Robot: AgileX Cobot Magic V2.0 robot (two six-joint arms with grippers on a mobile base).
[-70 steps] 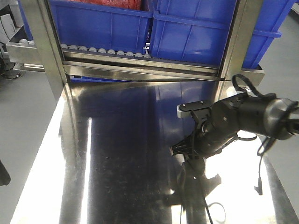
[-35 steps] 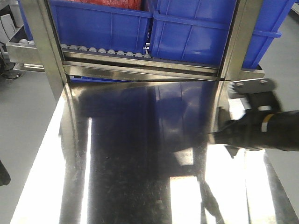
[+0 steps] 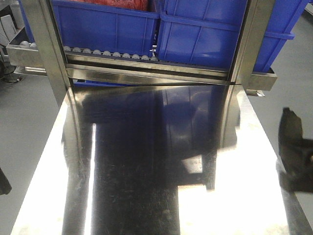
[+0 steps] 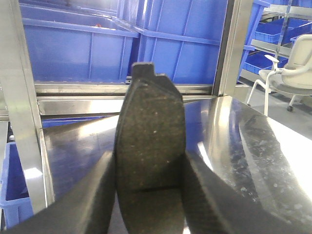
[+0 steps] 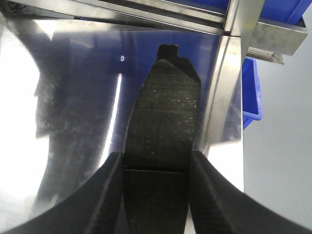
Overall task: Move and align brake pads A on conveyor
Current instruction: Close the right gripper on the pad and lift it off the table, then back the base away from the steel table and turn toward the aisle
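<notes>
In the left wrist view a dark grey brake pad A [image 4: 148, 131] stands upright between the fingers [image 4: 90, 200] of my left gripper [image 4: 148, 195], which is shut on it; a thin groove crosses the pad low down. The right wrist view shows another brake pad A [image 5: 163, 107], gripped the same way by my right gripper [image 5: 156, 192], hanging over the right part of the shiny steel table [image 5: 73, 97]. In the front view only a dark blurred piece of the right arm's end [image 3: 295, 149] shows at the right edge. The conveyor is behind the table.
The reflective steel table [image 3: 146, 161] fills the front view. Behind it run a roller rail [image 3: 112, 53] and blue bins [image 3: 107, 27] between steel uprights [image 3: 46, 49]. A white chair [image 4: 292, 68] stands far right in the left wrist view.
The right arm has swept from over the table's right-middle out to the right edge of the front view, leaving only its dark end showing.
</notes>
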